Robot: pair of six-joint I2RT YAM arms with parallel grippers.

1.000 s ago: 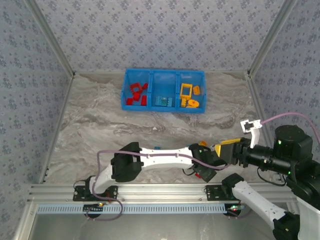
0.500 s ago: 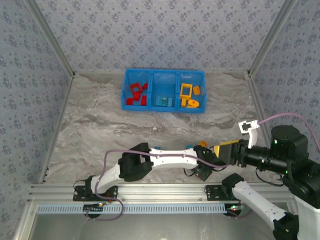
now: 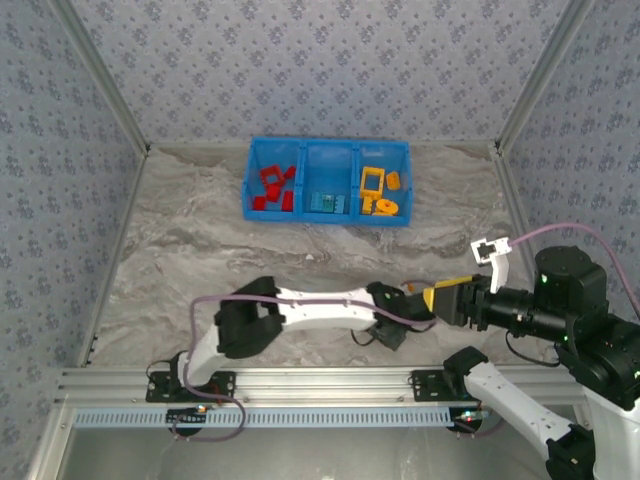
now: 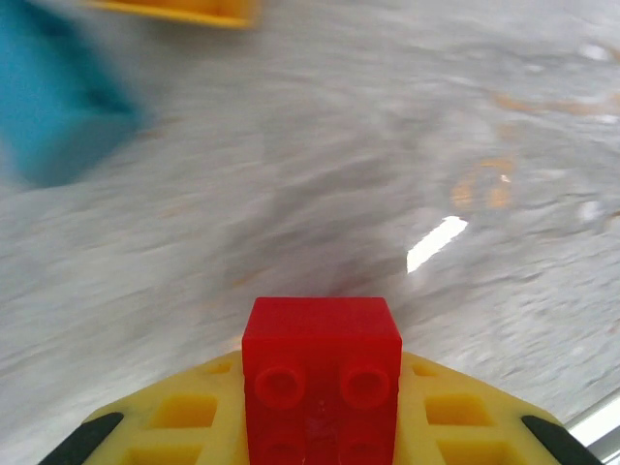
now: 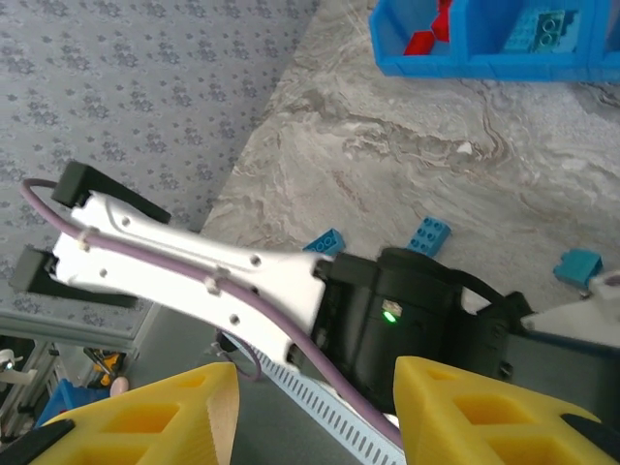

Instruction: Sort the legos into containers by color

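A red lego (image 4: 322, 334) sits sharp between the yellow fingers of my left gripper (image 4: 322, 407), which is shut on it just above the blurred marble table. From above, the left gripper (image 3: 410, 304) lies at the near right of the table, close in front of my right gripper (image 3: 432, 298). The right gripper (image 5: 315, 387) is open, its yellow fingers wide apart with nothing between them, looking down on the left arm's black wrist (image 5: 417, 310). The blue tray (image 3: 328, 212) at the back holds red legos (image 3: 272, 185) left, light blue ones (image 3: 327, 202) in the middle, yellow ones (image 3: 378, 190) right.
Loose light blue legos (image 5: 326, 241) (image 5: 429, 234) (image 5: 578, 266) lie on the table beside the left arm's wrist. A light blue lego (image 4: 58, 107) also shows blurred just ahead of the left gripper. The left arm's white link (image 3: 320, 305) stretches across the near table. Patterned walls enclose the table.
The left gripper has closed on the red lego and drawn back to the left, its elbow swinging left. The right gripper has barely moved, still open.
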